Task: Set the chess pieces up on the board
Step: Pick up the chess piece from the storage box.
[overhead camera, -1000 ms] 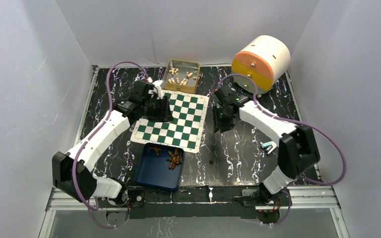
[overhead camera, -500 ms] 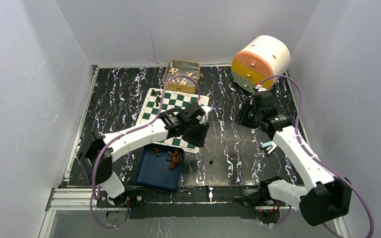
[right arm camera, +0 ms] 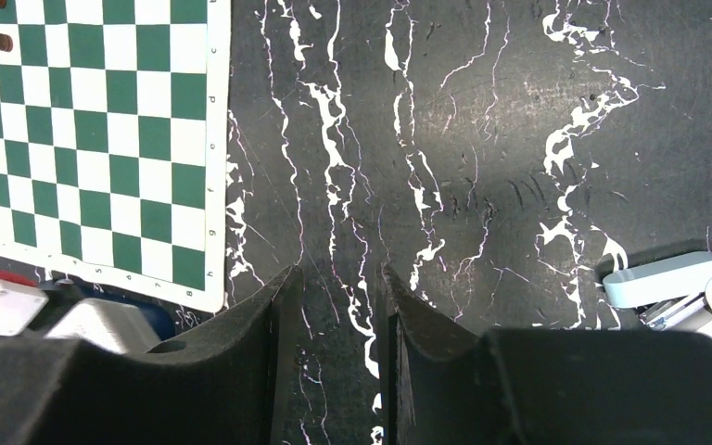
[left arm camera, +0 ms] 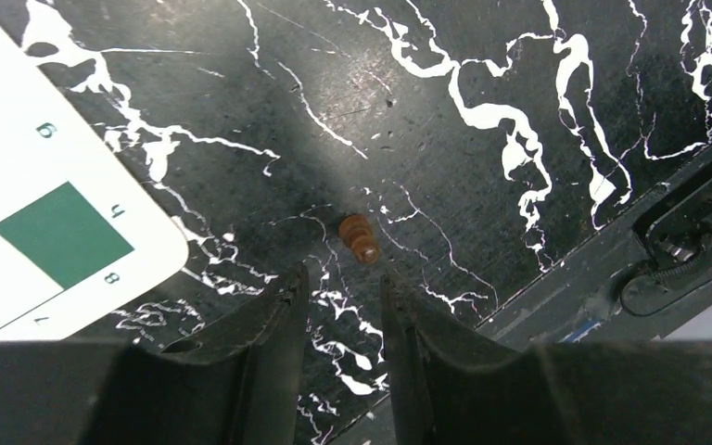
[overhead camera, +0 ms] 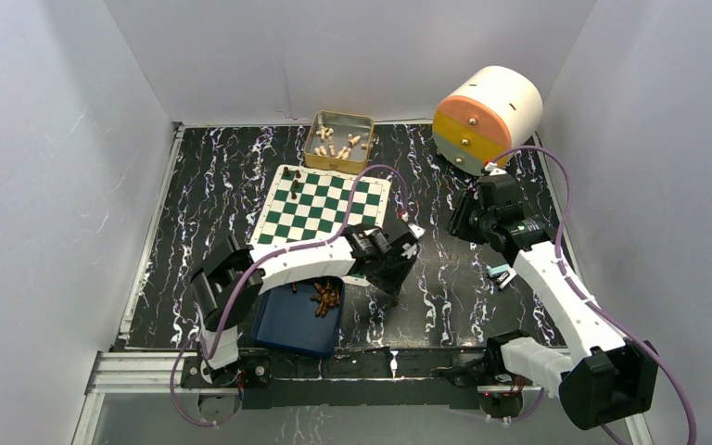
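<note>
1. The left gripper [left arm camera: 343, 278] has swung from the board [overhead camera: 326, 211] to a stray chess piece [left arm camera: 360, 238] lying on the table [left arm camera: 482, 83], just beyond its parted jaws.
2. The right gripper [right arm camera: 338, 276] hangs parted and empty; only bare table lies between its jaws.

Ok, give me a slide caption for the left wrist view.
Left claw open above a stray brown chess piece on the table, beside the board.

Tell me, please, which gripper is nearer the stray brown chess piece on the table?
Left. The left gripper hovers right at the brown chess piece; the right gripper is well away.
</note>
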Controlling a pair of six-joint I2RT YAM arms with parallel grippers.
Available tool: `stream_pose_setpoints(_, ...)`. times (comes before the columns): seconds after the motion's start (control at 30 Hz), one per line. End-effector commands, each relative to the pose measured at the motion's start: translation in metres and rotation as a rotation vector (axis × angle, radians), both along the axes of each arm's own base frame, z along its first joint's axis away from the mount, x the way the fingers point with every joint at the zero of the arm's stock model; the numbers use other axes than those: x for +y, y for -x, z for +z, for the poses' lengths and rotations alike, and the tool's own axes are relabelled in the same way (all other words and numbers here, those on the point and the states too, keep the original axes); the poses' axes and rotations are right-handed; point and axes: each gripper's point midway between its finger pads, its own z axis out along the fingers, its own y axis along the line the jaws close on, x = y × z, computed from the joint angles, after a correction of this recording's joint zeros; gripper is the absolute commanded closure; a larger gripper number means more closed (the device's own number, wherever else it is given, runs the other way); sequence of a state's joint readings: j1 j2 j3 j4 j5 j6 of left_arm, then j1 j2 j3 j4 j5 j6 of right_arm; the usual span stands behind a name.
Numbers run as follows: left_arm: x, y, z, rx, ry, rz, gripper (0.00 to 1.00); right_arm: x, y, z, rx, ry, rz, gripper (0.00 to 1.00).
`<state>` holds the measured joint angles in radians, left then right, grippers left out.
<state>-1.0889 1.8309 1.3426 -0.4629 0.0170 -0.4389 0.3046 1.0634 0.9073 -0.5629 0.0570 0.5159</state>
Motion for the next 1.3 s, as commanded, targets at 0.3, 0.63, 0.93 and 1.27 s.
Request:
stream_pose_setpoints(0.3,-0.019,0.004,-0.018,-0.049,-0.030,-0.017,0.67,-0.006,-0.007,0.022,-0.097,0.007,0.000,0.57)
stream_pose_setpoints(0.63,-0.017,0.004,-0.024,-0.057,-0.049,-0.019,0.74,-0.009,-0.005,0.020,-0.099,0.019,0.002,0.57)
stream_pose_setpoints(0.93,-0.020,-0.010,0.006,-0.127,0.001,0.054,0.89,-0.002,-0.001,0.015,-0.084,-0.012,0.038,0.53)
stream_pose_setpoints(1.27,0.001,-0.056,0.037,-0.125,0.013,0.169,0.90,0.026,0.009,0.014,-0.091,-0.145,0.151,0.16)
